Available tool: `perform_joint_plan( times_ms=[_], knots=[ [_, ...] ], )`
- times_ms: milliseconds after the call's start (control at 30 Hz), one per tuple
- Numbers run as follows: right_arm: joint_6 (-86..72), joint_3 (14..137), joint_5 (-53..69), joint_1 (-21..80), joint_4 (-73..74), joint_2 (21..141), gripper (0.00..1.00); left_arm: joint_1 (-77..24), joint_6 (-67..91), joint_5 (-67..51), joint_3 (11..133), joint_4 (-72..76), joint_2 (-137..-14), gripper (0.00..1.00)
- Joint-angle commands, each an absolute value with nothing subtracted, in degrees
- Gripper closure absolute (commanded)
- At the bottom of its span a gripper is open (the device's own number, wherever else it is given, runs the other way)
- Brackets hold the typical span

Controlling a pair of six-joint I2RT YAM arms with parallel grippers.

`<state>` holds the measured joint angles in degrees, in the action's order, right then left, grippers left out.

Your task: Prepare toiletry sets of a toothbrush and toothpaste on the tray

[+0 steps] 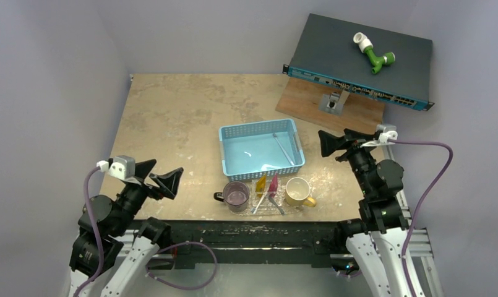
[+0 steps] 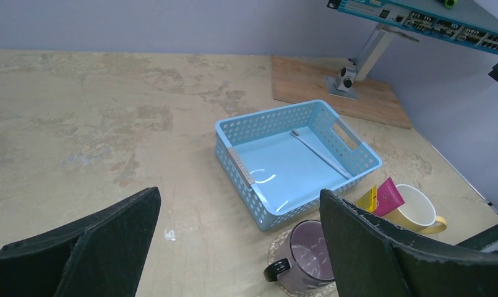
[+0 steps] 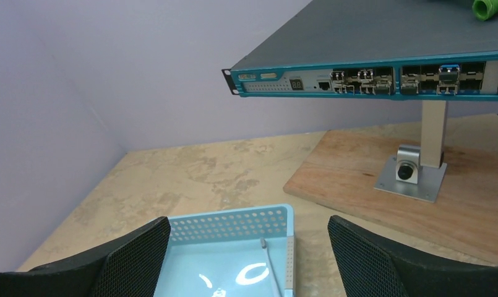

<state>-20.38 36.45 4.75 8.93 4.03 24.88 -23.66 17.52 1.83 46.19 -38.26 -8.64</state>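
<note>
**1. Left gripper** (image 1: 160,174)
- The jaws stand wide open and hold nothing.
- In the left wrist view, both fingers (image 2: 79,253) frame the purple mug and part of the basket.
- The gripper hovers over the near left part of the table, well apart from the basket (image 1: 234,133).

**2. Right gripper** (image 1: 330,143)
- The jaws are spread wide and empty.
- The gripper hangs above the table just beside the right side of the basket.
- In the right wrist view, the far end of the basket shows low between the 2 fingers (image 3: 128,260).

**3. Tray** (image 1: 266,209)
- The clear tray lies at the near edge of the table, just in front of the basket.
- It sits between the purple mug (image 1: 236,197) on its left and the yellow mug (image 1: 299,192) on its right.
- The yellow-orange toothpaste tube (image 1: 260,184) and the pink toothpaste tube (image 1: 273,184) sit side by side at the far end of the tray.
- The left toothbrush (image 1: 258,203) and the right toothbrush (image 1: 276,205) lie on the near part of the tray, splayed apart toward the near edge.
- The tubes stand upright, leaning slightly.

**4. Basket**
- The 3rd toothbrush (image 1: 284,148) lies inside the light-blue basket, slanted along its right wall.

**5. Background**
- A network switch (image 1: 357,62) stands raised on a metal post over a wooden board (image 1: 308,102) at the far right.
- A green and white pipe fitting (image 1: 375,53) rests on top of it.
</note>
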Motion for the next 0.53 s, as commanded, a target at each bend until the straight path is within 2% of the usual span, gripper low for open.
perform_joint_plan(
  times_ms=[0,500],
  knots=[
    [-20.3,36.9,7.9,8.8,1.8,22.8,0.01,-23.4,18.5,1.3,45.3,-37.5,-6.9,0.0],
    [-19.9,36.4,9.8,8.8,1.8,22.7,0.01,-23.4,18.5,2.8,45.8,-38.9,-6.2,0.0]
  ],
)
